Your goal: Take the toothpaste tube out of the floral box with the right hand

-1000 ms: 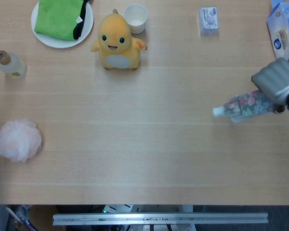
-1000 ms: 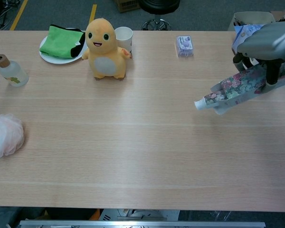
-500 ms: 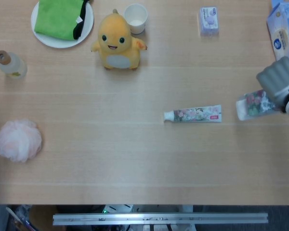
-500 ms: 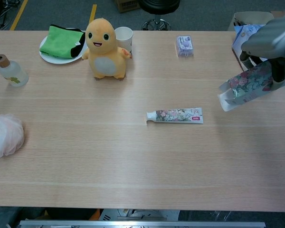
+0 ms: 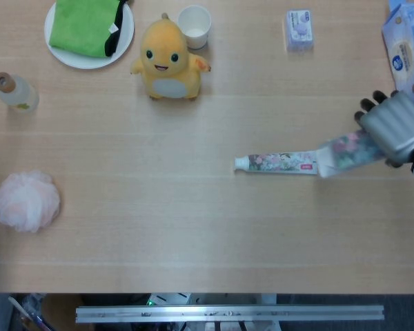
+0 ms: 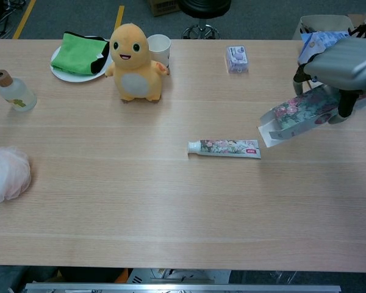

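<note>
The toothpaste tube (image 5: 276,163) (image 6: 224,148) lies flat on the table near the middle right, white cap pointing left, fully outside the box. My right hand (image 5: 395,127) (image 6: 344,64) holds the floral box (image 5: 346,152) (image 6: 296,115) just to the tube's right, tilted with its open end down toward the tube's tail. In the chest view the box hangs above the table, open flap near the tube's end. My left hand does not show in either view.
A yellow plush toy (image 5: 168,61), a white cup (image 5: 194,26) and a plate with a green cloth (image 5: 88,29) stand at the back left. A small bottle (image 5: 15,92) and pink bath puff (image 5: 26,200) sit far left. A small packet (image 5: 299,29) and wipes pack (image 5: 407,48) lie back right.
The tube slid out of the box and dropped onto the table. The right hand drew the box to the right, then brought it back left, close to the tube's tail.
</note>
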### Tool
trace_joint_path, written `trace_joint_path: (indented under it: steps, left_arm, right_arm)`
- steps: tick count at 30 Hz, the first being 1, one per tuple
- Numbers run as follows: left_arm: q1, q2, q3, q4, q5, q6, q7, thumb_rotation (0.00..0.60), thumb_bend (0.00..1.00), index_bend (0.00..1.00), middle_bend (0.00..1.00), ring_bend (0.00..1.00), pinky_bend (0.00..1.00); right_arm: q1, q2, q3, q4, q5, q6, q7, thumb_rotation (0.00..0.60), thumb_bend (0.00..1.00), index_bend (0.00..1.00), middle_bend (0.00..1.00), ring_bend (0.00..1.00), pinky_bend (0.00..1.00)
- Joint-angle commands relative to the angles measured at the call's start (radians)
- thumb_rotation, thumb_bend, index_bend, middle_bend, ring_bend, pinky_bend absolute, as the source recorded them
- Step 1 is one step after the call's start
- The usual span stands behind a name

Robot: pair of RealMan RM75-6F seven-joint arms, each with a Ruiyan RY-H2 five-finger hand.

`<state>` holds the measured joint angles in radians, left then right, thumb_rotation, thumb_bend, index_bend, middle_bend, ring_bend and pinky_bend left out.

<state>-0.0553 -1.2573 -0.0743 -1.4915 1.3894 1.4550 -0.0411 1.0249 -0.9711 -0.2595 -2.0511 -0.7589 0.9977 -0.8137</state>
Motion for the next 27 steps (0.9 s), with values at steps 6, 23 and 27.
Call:
trace_joint_path:
  steps: [6,23,27]
  left_arm:
    - [-0.001,0.001,0.000,-0.006,-0.003,-0.002,0.005,0.600,0.17,0.37,0.26,0.18,0.28]
    - [-0.006,-0.039,-0.023,0.033,0.022,0.039,-0.045,0.600,0.17,0.36,0.25,0.18,0.28]
    - [-0.016,-0.067,-0.033,0.052,0.044,0.059,-0.072,0.600,0.17,0.36,0.22,0.18,0.28]
  right_arm:
    - [-0.162,-0.045,0.044,0.135,-0.286,0.012,0.229,0.600,0.00,0.06,0.06,0.04,0.29]
    - [-0.464,-0.265,0.123,0.434,-0.661,0.358,0.581,0.600,0.00,0.00,0.07,0.02,0.24]
    - [-0.555,-0.291,0.124,0.477,-0.715,0.473,0.627,0.600,0.00,0.00,0.10,0.02,0.24]
